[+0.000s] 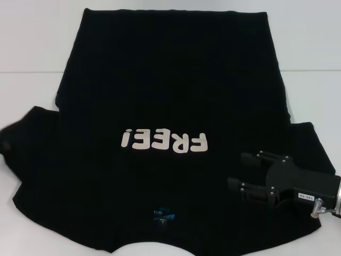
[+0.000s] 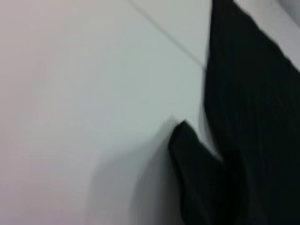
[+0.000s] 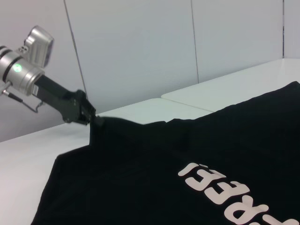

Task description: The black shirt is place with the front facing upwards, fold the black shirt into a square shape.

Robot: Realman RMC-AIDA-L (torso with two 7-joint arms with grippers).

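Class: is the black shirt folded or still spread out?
Mostly spread: the black shirt lies front up, lettering showing, both sleeves out; the left gripper lifts one sleeve tip.

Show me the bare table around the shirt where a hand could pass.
Bare table lies beyond the left sleeve and far-left of the shirt, and far-right past its edge. Crowded: the right hand sits open over the right sleeve; the left hand grips the left sleeve.
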